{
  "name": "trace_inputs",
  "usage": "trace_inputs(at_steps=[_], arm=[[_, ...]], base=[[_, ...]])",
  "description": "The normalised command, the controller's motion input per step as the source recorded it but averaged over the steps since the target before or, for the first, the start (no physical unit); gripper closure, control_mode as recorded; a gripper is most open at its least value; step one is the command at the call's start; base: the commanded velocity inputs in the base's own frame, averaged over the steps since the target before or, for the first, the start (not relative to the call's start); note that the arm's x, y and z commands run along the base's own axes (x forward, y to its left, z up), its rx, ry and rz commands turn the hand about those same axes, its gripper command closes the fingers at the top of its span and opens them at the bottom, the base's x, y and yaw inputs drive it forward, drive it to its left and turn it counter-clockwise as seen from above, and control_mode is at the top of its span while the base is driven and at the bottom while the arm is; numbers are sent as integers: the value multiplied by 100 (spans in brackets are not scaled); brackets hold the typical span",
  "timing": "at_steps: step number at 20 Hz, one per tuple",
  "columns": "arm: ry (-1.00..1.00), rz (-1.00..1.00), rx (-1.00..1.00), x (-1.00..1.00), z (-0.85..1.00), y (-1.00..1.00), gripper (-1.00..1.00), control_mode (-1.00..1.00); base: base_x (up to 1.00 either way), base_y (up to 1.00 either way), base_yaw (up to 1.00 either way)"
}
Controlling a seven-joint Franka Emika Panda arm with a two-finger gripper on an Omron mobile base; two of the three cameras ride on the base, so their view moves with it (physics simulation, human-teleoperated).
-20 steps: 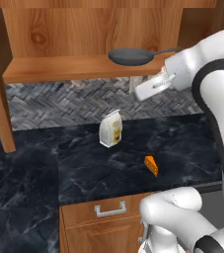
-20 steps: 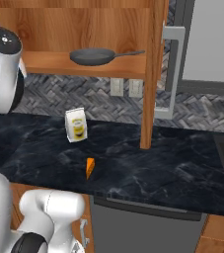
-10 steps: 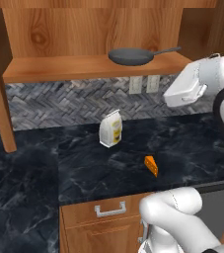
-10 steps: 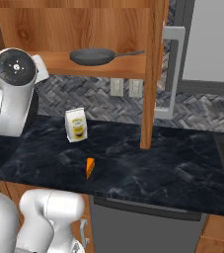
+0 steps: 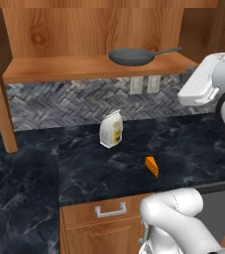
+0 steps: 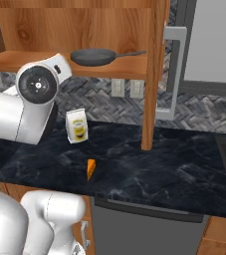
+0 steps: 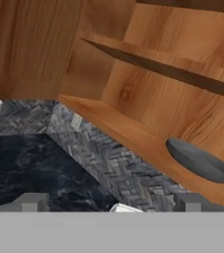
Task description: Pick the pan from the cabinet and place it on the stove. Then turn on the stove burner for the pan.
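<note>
Big black marble counter across the bottom, with a zigzag grey tile wall behind it; brown wooden cabinet hanging above, its doors swung open, shelf in plain sight; white robot arm off to the right in the left base view, well away from the shelf; brown drawer with a silver handle under the counter; dark grey pan flat on the shelf, long thin handle sticking out to the right, nothing touching it; same pan seen slanted in the hand view; small white bag standing on the counter below the pan; tiny orange wedge lying near the bag, closer to the front; gripper spread as wide as can be, two little tips far apart, holding nothing.
</note>
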Motion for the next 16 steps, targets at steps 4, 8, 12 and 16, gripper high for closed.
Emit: trace_inputs(at_steps=[4, 8, 12, 16], arm=[[-7, -3, -11, 35, 0, -48, -100, -100], [-12, -2, -12, 20, 4, -45, -100, -100], [-14, -2, -15, 11, 2, -34, -100, -100], [-11, -3, -18, 15, 0, -9, -100, -100]], base=[[0, 0, 0], [0, 0, 0], [0, 0, 0], [0, 0, 0]])
